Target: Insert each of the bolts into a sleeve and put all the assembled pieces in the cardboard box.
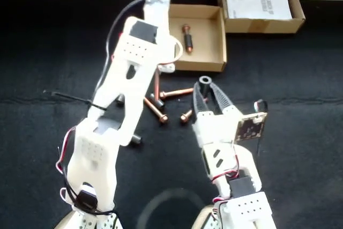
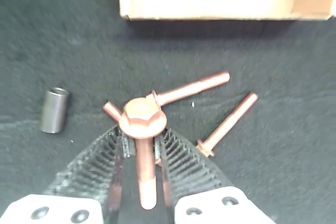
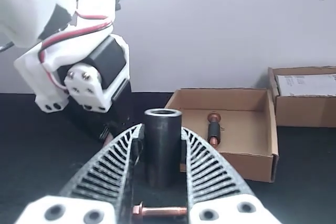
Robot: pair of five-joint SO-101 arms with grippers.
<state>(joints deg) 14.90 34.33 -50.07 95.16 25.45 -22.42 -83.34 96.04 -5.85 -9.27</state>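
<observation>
Nearest on the black woven cloth [image 1: 300,132] lies a short dark metal sleeve [image 1: 136,139]. Just beyond it three loose copper flange bolts [image 1: 155,110] lie scattered, slim, threaded and shiny.

Over them hang the two grippers. The right gripper [image 1: 206,87] has ribbed black fingers on a white printed body. It is closed round a black steel cylindrical sleeve [image 3: 163,150], which stands upright with its smooth round bore open at the top. Just to its left, the left gripper [image 2: 142,134] pinches a copper hex-head bolt [image 2: 142,119] by the shank. The flanged head faces up, away from the cloth, and the long axis runs down between the fingers. The bolt seems to hang near upright, beside the sleeve and apart from it.

In my judgement the insertion turns on this: the bolt's threaded end must be brought in line with the bore. The left arm, carrying the slimmer part, is the one to close the gap rightward.

Farther off sits the shallow brown cardboard box [image 1: 198,66], holding one assembled piece [image 1: 187,37]. At the far right is a second cardboard box [image 1: 262,25] with a white sheet.
</observation>
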